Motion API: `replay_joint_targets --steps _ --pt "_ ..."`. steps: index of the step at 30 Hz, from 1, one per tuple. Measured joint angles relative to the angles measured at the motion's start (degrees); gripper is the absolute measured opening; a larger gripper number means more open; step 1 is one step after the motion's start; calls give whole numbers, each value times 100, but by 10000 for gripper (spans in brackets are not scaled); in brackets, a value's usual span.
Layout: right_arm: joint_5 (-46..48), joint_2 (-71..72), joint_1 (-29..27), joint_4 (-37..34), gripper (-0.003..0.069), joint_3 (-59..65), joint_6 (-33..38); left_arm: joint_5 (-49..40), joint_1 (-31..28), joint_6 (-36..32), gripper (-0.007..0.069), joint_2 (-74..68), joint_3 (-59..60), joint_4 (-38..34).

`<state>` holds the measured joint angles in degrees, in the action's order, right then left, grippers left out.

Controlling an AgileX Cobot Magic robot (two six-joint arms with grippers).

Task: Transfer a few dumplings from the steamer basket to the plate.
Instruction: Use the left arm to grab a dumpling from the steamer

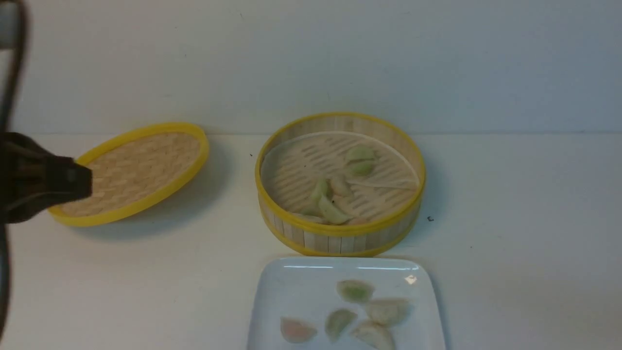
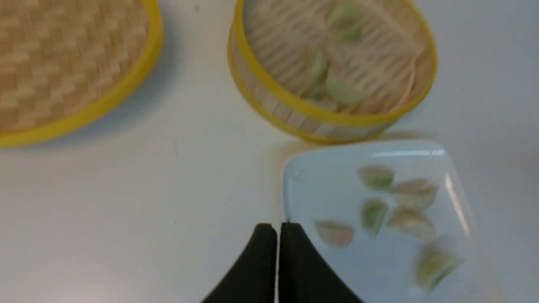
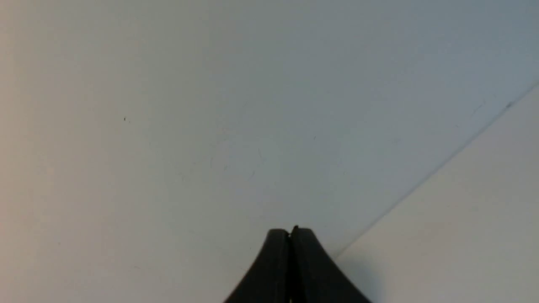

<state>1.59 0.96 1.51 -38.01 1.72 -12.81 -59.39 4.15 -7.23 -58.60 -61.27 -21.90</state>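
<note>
Hovering with left fingers (image 2: 261,261) pressed together and empty above bare tabletop (image 1: 510,233), that arm showing as a dark blur at the front view's left edge, overlapping the woven lid (image 1: 136,170). Keeping right fingers (image 3: 311,269) closed against each other too, gripping nothing, with only plain pale surface beyond them. Resting mid-tabletop: steamer basket (image 1: 340,238), uncovered, with dumplings (image 1: 360,160) on its slatted floor, a green pair toward the far side and a cluster against the near wall. Lying just beside the basket, on the robot's side: white square plate (image 1: 301,291), carrying several more dumplings, green, cream and pinkish, mostly apart from one another. Sitting well left of the basket: the lid, seemingly tilted.
</note>
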Motion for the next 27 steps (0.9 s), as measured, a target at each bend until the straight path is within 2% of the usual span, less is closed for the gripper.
replay_joint_targets --steps 5,10,18,22,27 --pt "179 0 0 -342 -15 -9 43 17 115 -699 -6 -1619 -313 -58" --pt "1890 -121 5 18 -15 -824 382 116 698 -1152 -6 -2704 -1072 -65" --pt "4973 -2182 5 1405 -15 -3333 1165 -75 1658 -1245 -6 -4614 -3242 127" --pt "5522 -2623 5 1676 -15 -3914 1331 -466 1949 -1213 -6 -5495 -4194 497" --pt "5561 -2644 5 1717 -15 -4013 1371 -851 2184 -807 -6 -6108 -4760 942"
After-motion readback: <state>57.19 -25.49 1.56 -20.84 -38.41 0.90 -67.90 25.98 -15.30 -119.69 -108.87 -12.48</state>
